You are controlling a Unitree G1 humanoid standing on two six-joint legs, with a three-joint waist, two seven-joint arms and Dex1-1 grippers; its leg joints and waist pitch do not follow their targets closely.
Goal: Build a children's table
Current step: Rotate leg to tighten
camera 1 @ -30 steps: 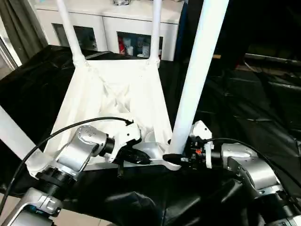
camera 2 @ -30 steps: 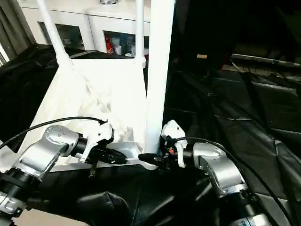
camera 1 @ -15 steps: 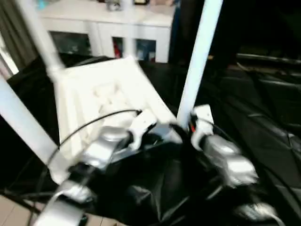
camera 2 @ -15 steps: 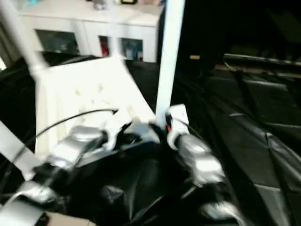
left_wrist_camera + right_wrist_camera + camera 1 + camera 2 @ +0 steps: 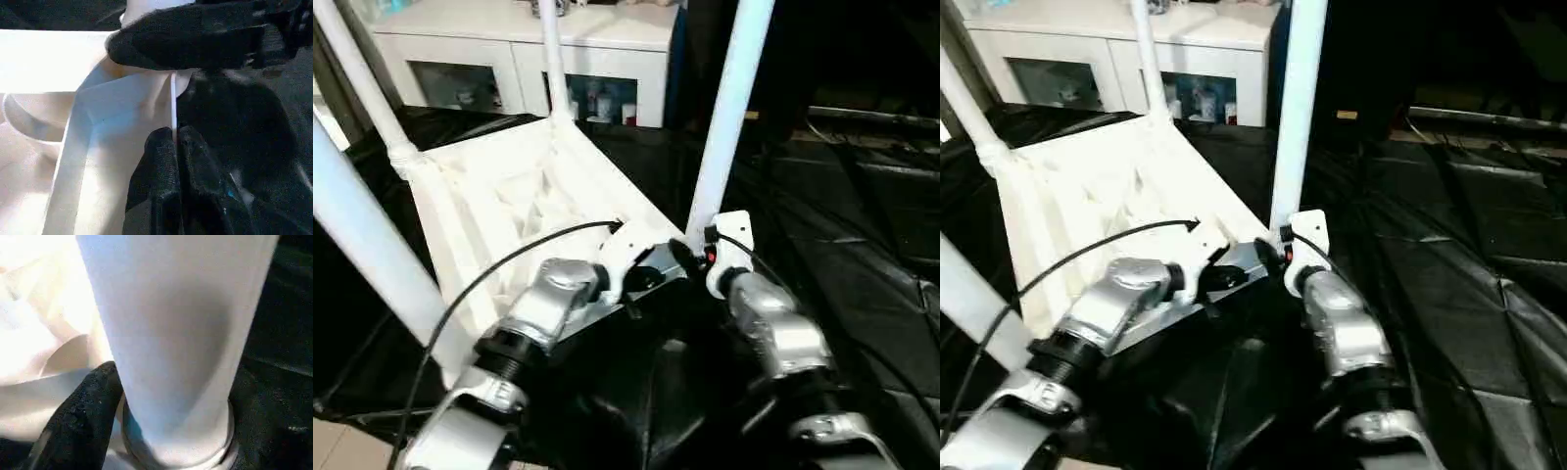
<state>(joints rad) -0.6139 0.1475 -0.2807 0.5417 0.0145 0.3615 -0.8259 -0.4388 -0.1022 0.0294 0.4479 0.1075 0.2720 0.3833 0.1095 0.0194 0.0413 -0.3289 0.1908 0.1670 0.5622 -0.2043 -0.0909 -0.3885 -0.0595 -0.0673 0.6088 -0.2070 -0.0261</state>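
Note:
The children's table lies upside down, its white ribbed top (image 5: 509, 196) on the black cloth. White legs stand in its corner sockets: the near right leg (image 5: 729, 108), a far leg (image 5: 551, 59), a left leg (image 5: 357, 69) and the near left leg (image 5: 362, 245). My left gripper (image 5: 656, 266) is shut on the thin rim at the near right corner, and the edge shows pinched between its fingertips (image 5: 174, 137). My right gripper (image 5: 693, 250) sits at the base of the near right leg (image 5: 176, 333), where the leg enters its socket.
A white cabinet with glass doors (image 5: 587, 49) stands behind the work. Crumpled black cloth (image 5: 862, 245) covers the surface to the right and in front. A strip of floor (image 5: 342, 446) shows at the lower left.
The view has shifted. Both arms reach farther forward, and the table's near right corner has swung away from me, turning the top. The left gripper keeps its hold on the rim.

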